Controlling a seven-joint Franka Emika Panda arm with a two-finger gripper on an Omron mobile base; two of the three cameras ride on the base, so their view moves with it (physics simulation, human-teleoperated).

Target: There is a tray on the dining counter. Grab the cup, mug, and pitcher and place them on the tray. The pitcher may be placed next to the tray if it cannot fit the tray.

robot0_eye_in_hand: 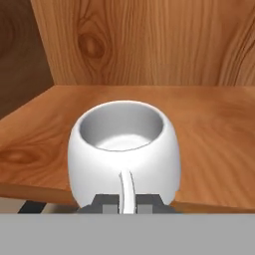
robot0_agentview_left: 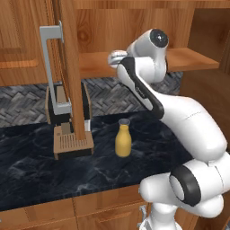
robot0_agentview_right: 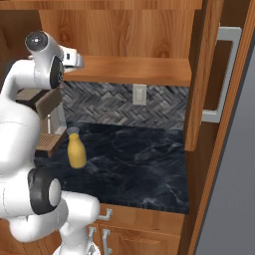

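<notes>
A squat white mug is held upright in the air at the front edge of a wooden cabinet shelf, its thin handle facing me. My gripper is shut on that handle, one dark tip on either side of it. From the base views the gripper reaches to the shelf above the counter. The mustard-yellow pitcher stands upright on the black marble counter below the hand, untouched. The cup, the tray and the dining counter are out of view.
An open wooden cabinet door with a grey handle hangs left of the arm, in front of a coffee machine. Another open door stands at the right. A herringbone backsplash with an outlet backs the counter.
</notes>
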